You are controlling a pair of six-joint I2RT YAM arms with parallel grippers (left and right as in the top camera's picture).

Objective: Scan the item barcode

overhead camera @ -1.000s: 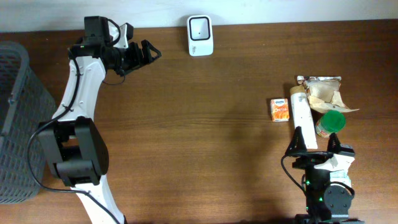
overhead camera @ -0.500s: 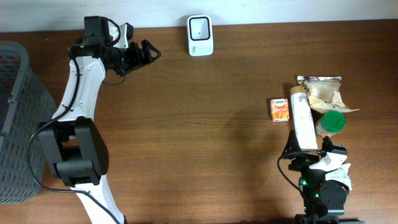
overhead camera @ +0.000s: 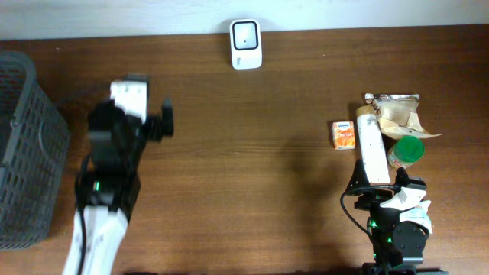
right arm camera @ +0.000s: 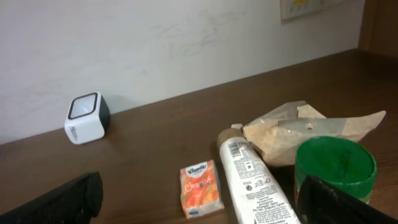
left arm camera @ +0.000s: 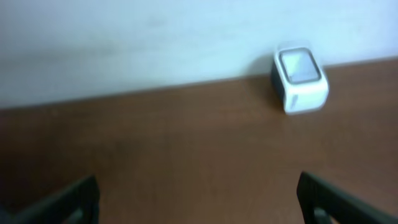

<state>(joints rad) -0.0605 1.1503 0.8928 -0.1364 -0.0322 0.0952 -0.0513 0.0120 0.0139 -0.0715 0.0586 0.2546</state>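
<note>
Overhead, scanner (overhead camera: 246, 43) at rear edge, basket (overhead camera: 34, 153) far L

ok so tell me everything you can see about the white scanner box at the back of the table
The scanner is a small rounded box, white plastic by its look, with a darker side panel that shows in the wrist views. Its top face holds a dark-framed, glassy window. It stands on the wooden table at the far edge, close to the pale wall. Only the table touches it; no item lies beside it.
</note>
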